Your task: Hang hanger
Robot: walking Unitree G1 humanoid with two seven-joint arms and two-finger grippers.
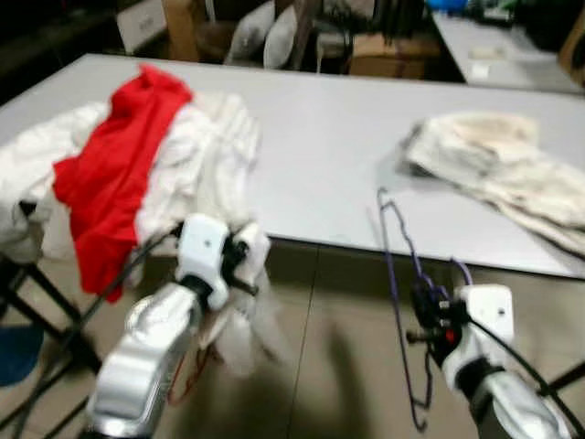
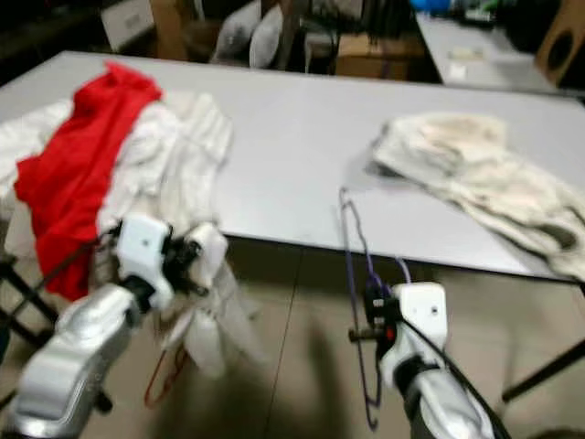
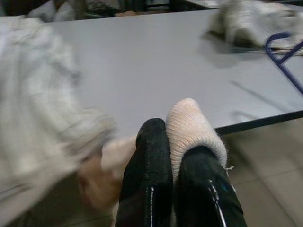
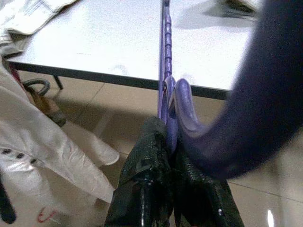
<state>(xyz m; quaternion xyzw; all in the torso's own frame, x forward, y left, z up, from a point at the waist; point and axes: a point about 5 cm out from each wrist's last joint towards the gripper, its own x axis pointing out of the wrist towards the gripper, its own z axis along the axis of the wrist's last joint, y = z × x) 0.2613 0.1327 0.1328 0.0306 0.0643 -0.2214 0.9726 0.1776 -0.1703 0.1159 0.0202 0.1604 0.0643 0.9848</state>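
Note:
My right gripper point(image 1: 422, 315) is shut on a thin purple hanger point(image 4: 165, 71), near its hook, below the front edge of the grey table point(image 1: 320, 137). The hanger stands roughly upright, its top reaching above the table edge. My left gripper point(image 1: 242, 265) is shut on the ribbed cuff point(image 3: 189, 123) of a white garment point(image 1: 239, 329), which hangs down in front of the table's left part. The two grippers are apart, with the hanger outside the garment.
A red garment point(image 1: 114, 174) lies over a pile of white clothes point(image 1: 206, 155) on the table's left end. A cream garment point(image 1: 503, 174) lies at the right. Black stand legs point(image 1: 37, 293) are at the left, and a second table point(image 1: 494, 55) stands behind.

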